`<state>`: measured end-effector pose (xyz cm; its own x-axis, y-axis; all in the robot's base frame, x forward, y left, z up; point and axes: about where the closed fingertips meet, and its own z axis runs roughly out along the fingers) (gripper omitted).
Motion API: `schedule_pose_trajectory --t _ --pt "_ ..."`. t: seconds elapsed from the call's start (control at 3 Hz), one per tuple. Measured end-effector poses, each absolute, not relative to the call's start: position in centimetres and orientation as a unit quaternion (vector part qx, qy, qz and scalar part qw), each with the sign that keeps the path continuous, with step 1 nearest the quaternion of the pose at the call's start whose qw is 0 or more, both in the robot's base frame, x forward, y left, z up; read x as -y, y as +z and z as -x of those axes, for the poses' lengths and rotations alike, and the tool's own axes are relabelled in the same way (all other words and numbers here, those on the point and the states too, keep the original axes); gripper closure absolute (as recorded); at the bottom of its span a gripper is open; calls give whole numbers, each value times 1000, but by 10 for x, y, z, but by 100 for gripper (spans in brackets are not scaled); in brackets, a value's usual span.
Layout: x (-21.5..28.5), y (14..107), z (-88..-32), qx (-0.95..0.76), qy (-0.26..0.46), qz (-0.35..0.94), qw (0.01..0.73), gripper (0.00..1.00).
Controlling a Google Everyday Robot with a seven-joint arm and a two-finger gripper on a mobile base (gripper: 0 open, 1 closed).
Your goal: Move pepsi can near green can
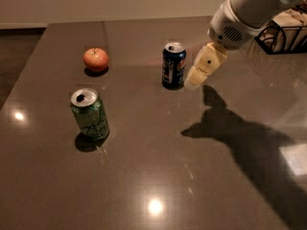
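**Inspector:** Pepsi can (173,66), position to be recorded. Start from the near edge and work back.

**Assistant:** Nearest is the dark, glossy table (144,186), with a bright light reflection close to the front. Next, on the left side of the view, the green can (90,114) stands upright. It has a silver top with the opening showing and dark scribbled lettering on its side. To the right of it, at about the same depth, the arm's shadow (240,133) lies across the surface.

**Inspector:** And the pepsi can itself?

**Assistant:** It stands farther back, near the middle of the table, upright and well apart from the green can. The body is dark blue, the top silver, and the round logo is partly visible on the side facing right. It casts a small shadow at its base.

**Inspector:** Gripper?

**Assistant:** The gripper (192,83) is cream-coloured and angled down to the left. Its tip is just beside the pepsi can's lower right side. I cannot confirm contact, and the gripper is open. It holds nothing that I can see. The white arm (249,8) runs from it to the upper right corner.

**Inspector:** Beyond that?

**Assistant:** A red apple (96,59) sits at the far left, behind the green can. A black wire basket (288,37) is at the far right edge.
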<state>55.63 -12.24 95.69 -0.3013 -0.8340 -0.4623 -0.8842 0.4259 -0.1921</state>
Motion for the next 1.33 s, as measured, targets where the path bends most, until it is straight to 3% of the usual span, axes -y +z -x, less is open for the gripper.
schedule_pose_trajectory --t 1.33 --pt "62 913 -640 -821 109 488 276 0"
